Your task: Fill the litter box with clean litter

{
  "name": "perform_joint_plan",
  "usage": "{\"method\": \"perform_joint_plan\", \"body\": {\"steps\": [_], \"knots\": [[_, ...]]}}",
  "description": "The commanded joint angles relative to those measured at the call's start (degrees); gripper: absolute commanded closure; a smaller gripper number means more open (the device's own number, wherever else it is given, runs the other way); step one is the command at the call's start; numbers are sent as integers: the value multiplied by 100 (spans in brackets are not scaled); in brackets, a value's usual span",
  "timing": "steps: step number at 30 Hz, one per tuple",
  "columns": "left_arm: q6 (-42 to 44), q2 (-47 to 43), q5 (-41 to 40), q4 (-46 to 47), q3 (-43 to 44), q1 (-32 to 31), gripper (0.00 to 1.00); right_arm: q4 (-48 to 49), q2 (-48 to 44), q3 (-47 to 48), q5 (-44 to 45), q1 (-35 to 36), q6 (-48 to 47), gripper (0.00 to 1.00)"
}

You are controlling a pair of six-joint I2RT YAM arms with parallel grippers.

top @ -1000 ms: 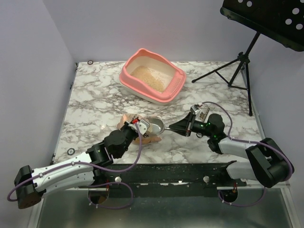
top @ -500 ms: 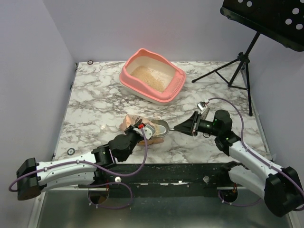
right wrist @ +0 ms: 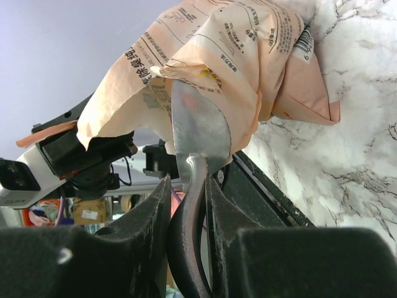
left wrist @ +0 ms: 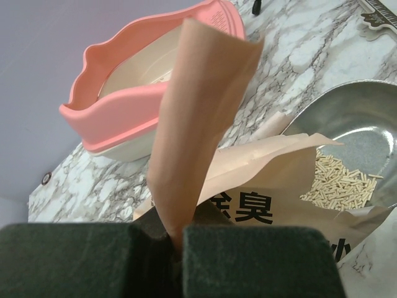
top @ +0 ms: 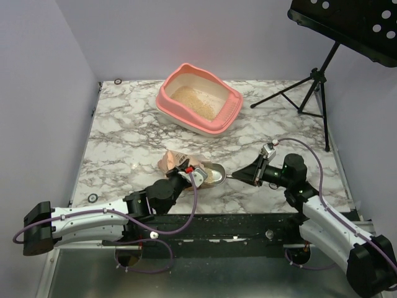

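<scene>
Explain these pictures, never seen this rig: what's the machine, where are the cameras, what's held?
Two robot arms sit at a marble table's near edge. One picture looks down from above; the other two come from wrist cameras. On the table: a pink litter box holding some litter, and a paper bag; a music stand at far right. The left gripper pinches the bag's flap. The right gripper holds a metal scoop by its handle, bowl at the bag's mouth, a little litter in it.

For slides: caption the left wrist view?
Left gripper pinching litter bag flap; metal scoop with pellets alongside, pink litter box behind.
</scene>
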Motion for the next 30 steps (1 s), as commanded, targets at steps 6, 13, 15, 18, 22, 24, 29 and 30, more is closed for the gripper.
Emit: {"method": "perform_joint_plan", "body": {"steps": [6,13,15,18,22,24,29,30], "knots": [[27,-60,-43,479,-6,-39,100,194,-586,-401,-96,-154,387,99],[334,-183,-499,575,11,-39,100,141,-938,-384,-333,-251,554,99],[422,-270,-614,593,20,-39,100,27,-1070,-392,-307,-251,598,99],[545,-499,-763,663,-24,-39,100,-96,-1324,-419,-202,-251,720,99],[642,-824,-921,733,-68,-39,100,-175,-1667,-489,0,-251,1054,99],[642,-947,-957,707,-68,-39,100,-228,-1799,-472,44,-251,1151,99],[660,-1176,-1071,690,-68,-39,100,-448,-2072,-419,246,-251,1502,99],[677,-1211,-1089,690,-68,-39,100,-439,-2125,-445,308,-251,1608,99]]}}
